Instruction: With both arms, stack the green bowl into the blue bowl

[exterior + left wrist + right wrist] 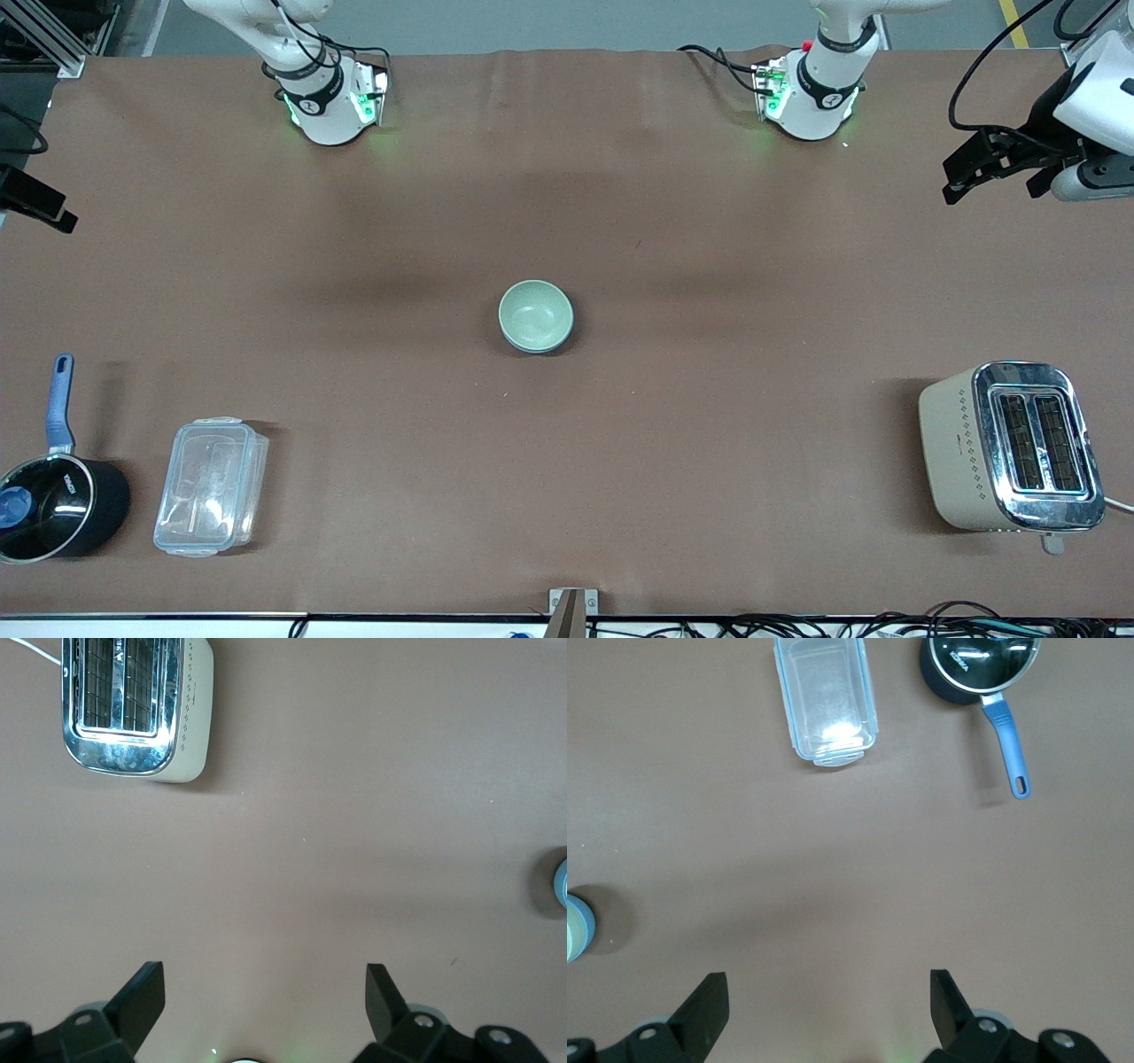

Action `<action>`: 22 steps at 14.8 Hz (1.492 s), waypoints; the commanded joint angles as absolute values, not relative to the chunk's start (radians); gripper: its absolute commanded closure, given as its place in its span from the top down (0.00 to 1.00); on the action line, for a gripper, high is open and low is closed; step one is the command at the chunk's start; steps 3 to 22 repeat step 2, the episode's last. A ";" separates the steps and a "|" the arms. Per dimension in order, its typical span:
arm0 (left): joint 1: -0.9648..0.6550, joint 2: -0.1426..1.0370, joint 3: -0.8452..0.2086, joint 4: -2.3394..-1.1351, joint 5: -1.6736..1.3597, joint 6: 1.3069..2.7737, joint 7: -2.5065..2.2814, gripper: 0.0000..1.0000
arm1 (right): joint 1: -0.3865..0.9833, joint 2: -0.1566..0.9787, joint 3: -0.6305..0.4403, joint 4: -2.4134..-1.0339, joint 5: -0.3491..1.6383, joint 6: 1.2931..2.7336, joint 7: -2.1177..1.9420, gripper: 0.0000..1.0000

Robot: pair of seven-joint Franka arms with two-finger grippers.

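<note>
The green bowl (535, 315) is seen nested in the blue bowl (556, 340) at mid-table. The left gripper (266, 992) and right gripper (828, 997) are held spread, well apart from it, over bare table.

The green bowl (535, 315) sat nested in the blue bowl (542, 345) at table centre. The pot (55, 507) and container (211, 486) lay at eight o'clock, the toaster (1010, 446) at four.
</note>
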State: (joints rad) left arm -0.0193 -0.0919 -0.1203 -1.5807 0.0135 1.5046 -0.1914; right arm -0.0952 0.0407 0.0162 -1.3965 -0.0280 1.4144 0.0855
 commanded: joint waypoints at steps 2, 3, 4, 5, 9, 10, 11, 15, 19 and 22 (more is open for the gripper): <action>-0.015 -0.084 -0.124 -1.554 0.017 1.488 -0.184 1.00 | -0.097 0.037 0.015 -1.417 -0.002 1.427 0.083 1.00; -0.015 -0.084 -0.124 -1.554 0.017 1.488 -0.184 1.00 | -0.097 0.037 0.015 -1.417 -0.002 1.427 0.083 1.00; -0.015 -0.084 -0.124 -1.554 0.017 1.488 -0.184 1.00 | -0.097 0.037 0.015 -1.417 -0.002 1.427 0.083 1.00; -0.015 -0.084 -0.124 -1.554 0.017 1.488 -0.184 1.00 | -0.097 0.037 0.015 -1.417 -0.002 1.427 0.083 1.00; -0.015 -0.084 -0.124 -1.554 0.017 1.488 -0.184 1.00 | -0.097 0.037 0.015 -1.417 -0.002 1.427 0.083 1.00; -0.015 -0.084 -0.124 -1.554 0.017 1.488 -0.184 1.00 | -0.097 0.037 0.015 -1.417 -0.002 1.427 0.083 1.00; -0.015 -0.084 -0.124 -1.554 0.017 1.488 -0.184 1.00 | -0.097 0.037 0.015 -1.417 -0.002 1.427 0.083 1.00; -0.015 -0.084 -0.124 -1.554 0.017 1.488 -0.184 1.00 | -0.097 0.037 0.015 -1.417 -0.002 1.427 0.083 1.00; -0.015 -0.084 -0.124 -1.554 0.017 1.488 -0.184 1.00 | -0.097 0.037 0.015 -1.417 -0.002 1.427 0.083 1.00; -0.015 -0.084 -0.124 -1.554 0.017 1.488 -0.184 1.00 | -0.097 0.037 0.015 -1.417 -0.002 1.427 0.083 1.00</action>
